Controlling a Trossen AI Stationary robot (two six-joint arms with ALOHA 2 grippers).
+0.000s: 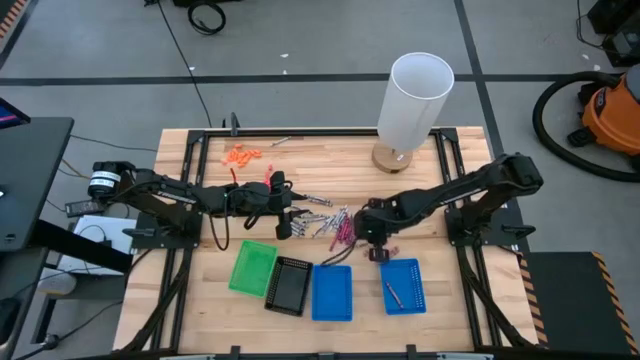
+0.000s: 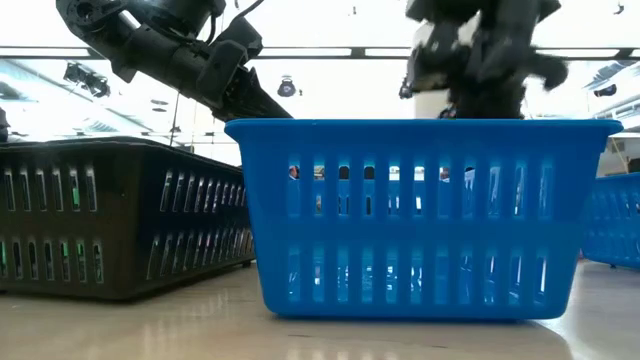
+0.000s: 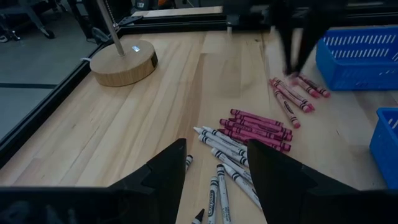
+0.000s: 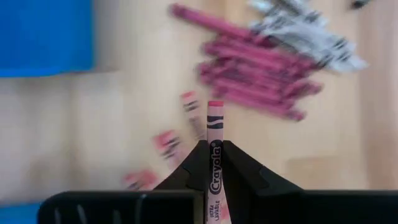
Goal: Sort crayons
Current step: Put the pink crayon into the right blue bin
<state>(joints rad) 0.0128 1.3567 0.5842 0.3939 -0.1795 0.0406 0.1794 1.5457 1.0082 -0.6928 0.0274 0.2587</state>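
Wooden table [image 1: 330,180]: right tool [image 4: 214,152] pinches a pale pink crayon [image 4: 215,134]; left tool [image 3: 214,174] wide above grey crayons [image 3: 221,155].

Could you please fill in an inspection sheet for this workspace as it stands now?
Surface: wooden table in a black frame.
Job's things: loose pile of silvery-grey crayons and maroon crayons at the table's middle; a green tray, a black tray and two blue trays along the near edge, one crayon in the rightmost blue tray.
Clutter: orange bits at the far left; white lamp on a round wooden base.
Hands: left hand open above the grey crayons; right hand shut on a pale pink crayon, beside the pile.
Cables: black cable on the floor.
Surroundings: orange vacuum at the right.
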